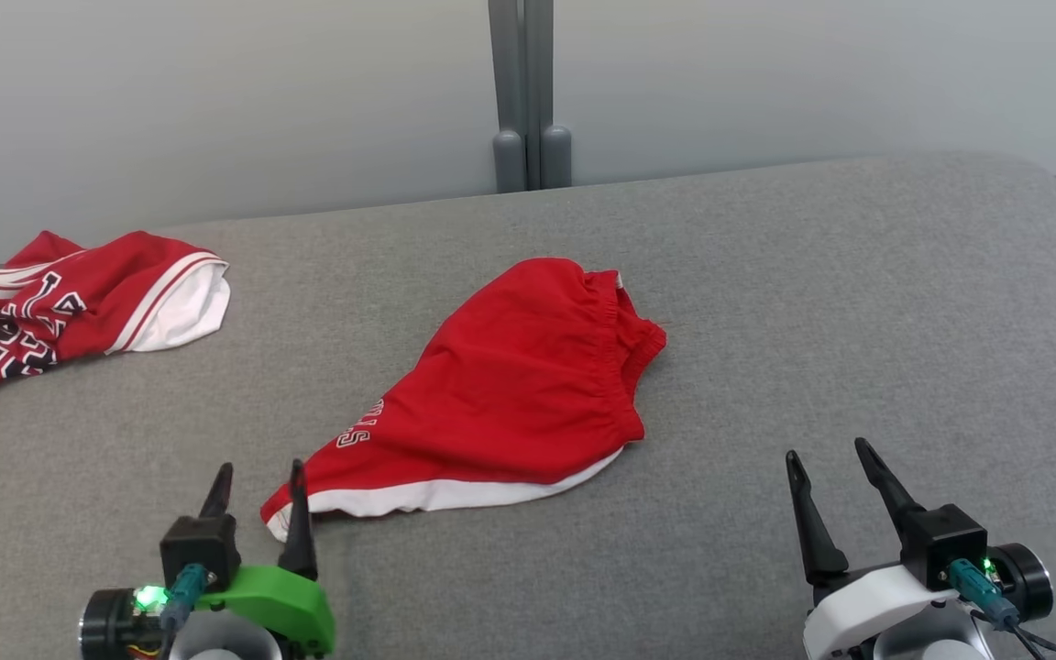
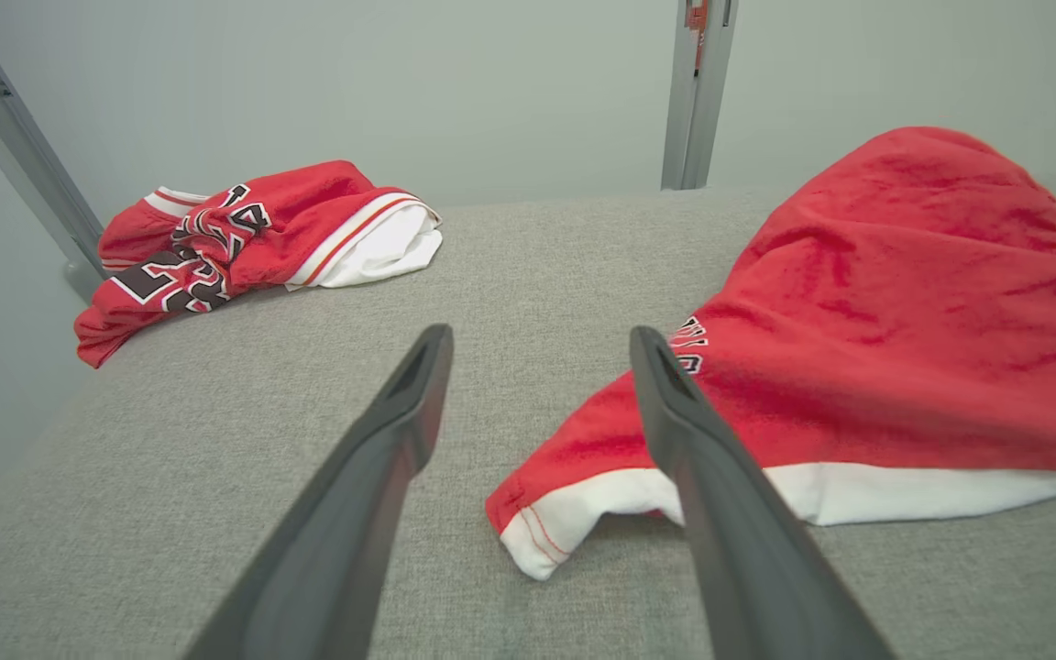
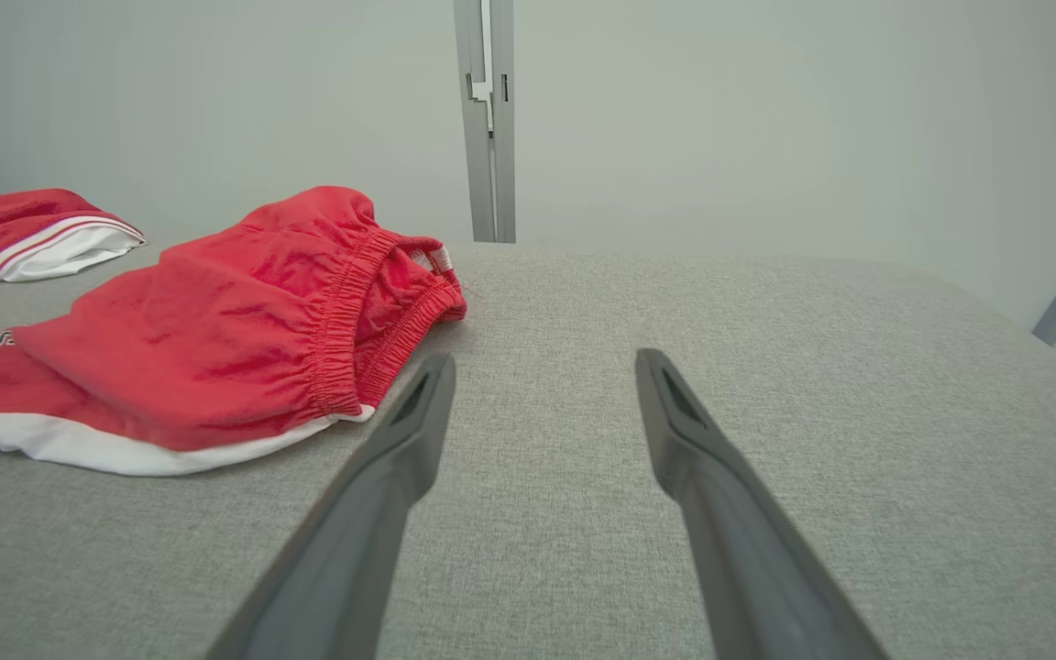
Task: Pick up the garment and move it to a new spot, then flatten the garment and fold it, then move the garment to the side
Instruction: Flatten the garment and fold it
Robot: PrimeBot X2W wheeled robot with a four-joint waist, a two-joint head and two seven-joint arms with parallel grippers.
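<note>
1. Left gripper [image 1: 260,467]: jaws spread wide, holding nothing. It sits at lower left of head view, tips just beside the shorts' near hem corner.
2. Red shorts [image 1: 510,385] = the garment. Centre of frame on grey tabletop [image 1: 858,302], rumpled, waistband toward upper right, white hem along lower edge.
3. Right gripper [image 1: 826,449]: lower right, also spread and empty, well apart from cloth.
4. Red jersey [image 1: 60,312]: upper left, apart from shorts, prob. not involved.
5. Step, my read: flatten stage, fold not yet begun.
6. Next move prob. needs both grippers: left pinches hem corner, right reaches waistband, then pull apart to smooth w/o snagging the top.
</note>
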